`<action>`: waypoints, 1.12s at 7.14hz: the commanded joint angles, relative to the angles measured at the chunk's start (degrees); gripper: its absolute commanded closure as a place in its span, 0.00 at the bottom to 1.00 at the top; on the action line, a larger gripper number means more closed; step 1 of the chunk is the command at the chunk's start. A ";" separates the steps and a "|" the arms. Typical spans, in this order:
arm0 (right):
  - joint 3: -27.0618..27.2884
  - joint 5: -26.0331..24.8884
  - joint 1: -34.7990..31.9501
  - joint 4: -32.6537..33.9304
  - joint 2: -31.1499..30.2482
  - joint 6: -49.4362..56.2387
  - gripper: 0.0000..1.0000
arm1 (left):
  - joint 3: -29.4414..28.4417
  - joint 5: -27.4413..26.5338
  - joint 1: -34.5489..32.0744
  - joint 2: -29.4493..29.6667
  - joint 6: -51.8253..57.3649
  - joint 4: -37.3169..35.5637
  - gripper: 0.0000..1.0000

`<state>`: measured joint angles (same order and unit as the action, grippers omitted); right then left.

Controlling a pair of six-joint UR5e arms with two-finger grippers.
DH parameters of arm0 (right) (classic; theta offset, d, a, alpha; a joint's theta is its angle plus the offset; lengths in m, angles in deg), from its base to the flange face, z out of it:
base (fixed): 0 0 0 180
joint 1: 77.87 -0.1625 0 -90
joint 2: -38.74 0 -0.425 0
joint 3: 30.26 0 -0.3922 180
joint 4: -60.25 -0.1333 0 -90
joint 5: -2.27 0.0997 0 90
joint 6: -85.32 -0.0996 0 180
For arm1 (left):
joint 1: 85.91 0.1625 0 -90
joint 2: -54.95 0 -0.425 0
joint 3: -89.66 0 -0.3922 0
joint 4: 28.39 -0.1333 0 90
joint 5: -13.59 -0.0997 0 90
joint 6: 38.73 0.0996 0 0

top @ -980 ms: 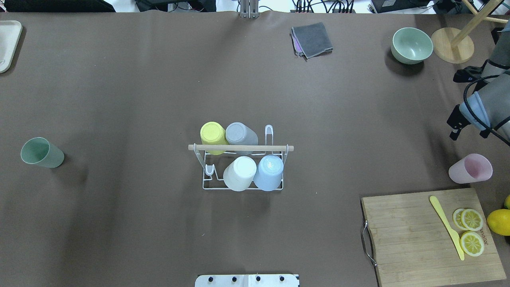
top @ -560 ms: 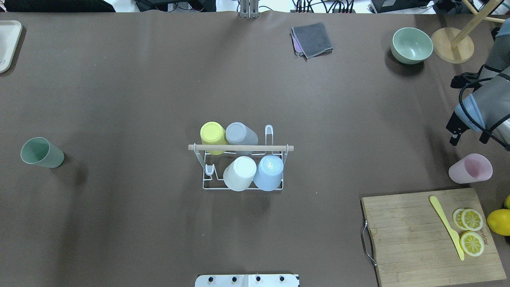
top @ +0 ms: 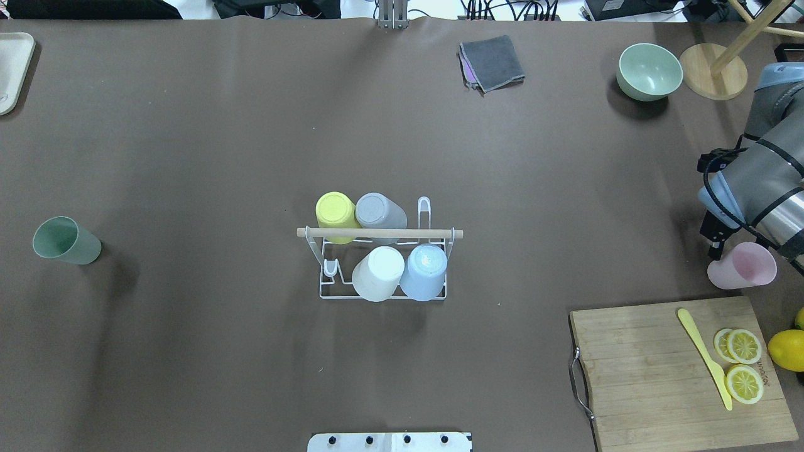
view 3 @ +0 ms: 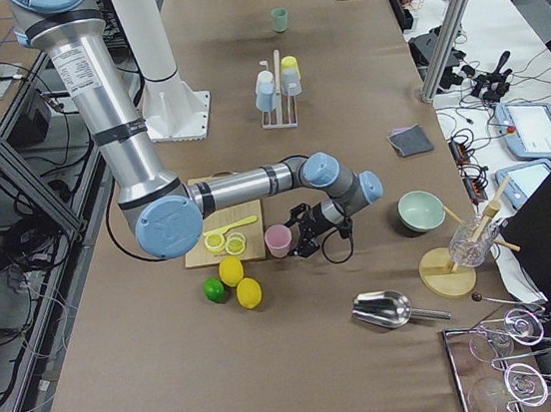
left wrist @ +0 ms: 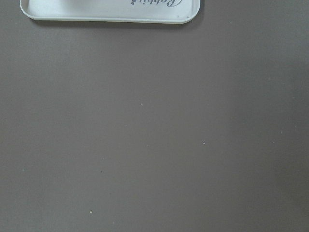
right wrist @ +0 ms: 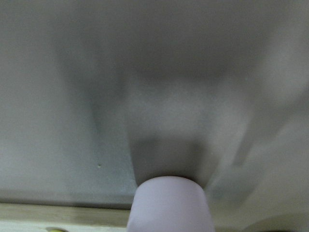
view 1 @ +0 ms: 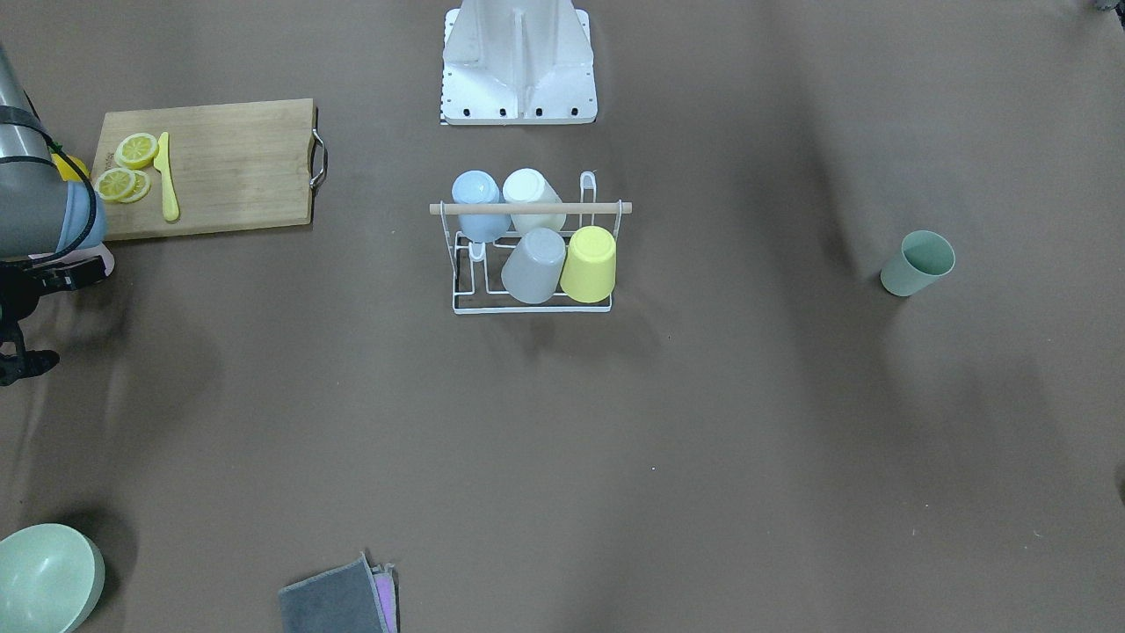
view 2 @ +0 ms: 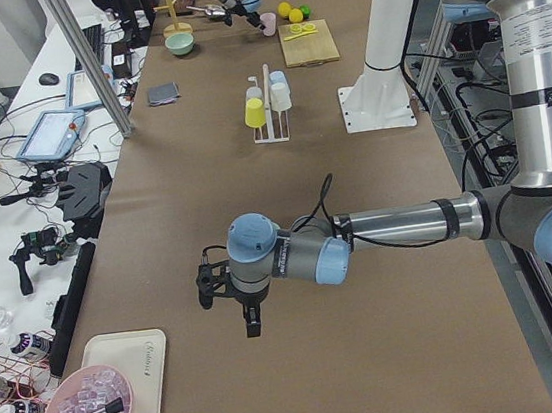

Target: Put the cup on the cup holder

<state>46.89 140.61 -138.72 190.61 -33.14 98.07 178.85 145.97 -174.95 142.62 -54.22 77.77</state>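
Right arm (top: 769,179) has swung down to the pink cup (top: 741,265); right gripper (top: 716,250) is just beside it, nothing visibly held, spread wide open; four cups (top: 378,271) already sit on the cup holder (top: 380,233) mid-table; pink and green cup (top: 66,240) remain; left gripper (view 2: 232,298) shows side-on only, state unclear.

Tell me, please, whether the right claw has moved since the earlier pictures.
Yes: the right claw moved away from the green bowl, toward the pink cup.

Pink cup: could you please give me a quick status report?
Right claw beside pink cup, wide open. Left claw over table, state unclear. Cup holder has two free prongs. Path between open.
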 commanded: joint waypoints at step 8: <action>-3.42 0.00 2.67 2.97 0.78 1.57 0.12 | -25.12 -10.64 8.16 31.21 -4.02 -23.56 0.03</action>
<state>43.52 140.64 -136.18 192.95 -32.38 98.88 154.98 137.90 -169.65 169.46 -58.06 62.15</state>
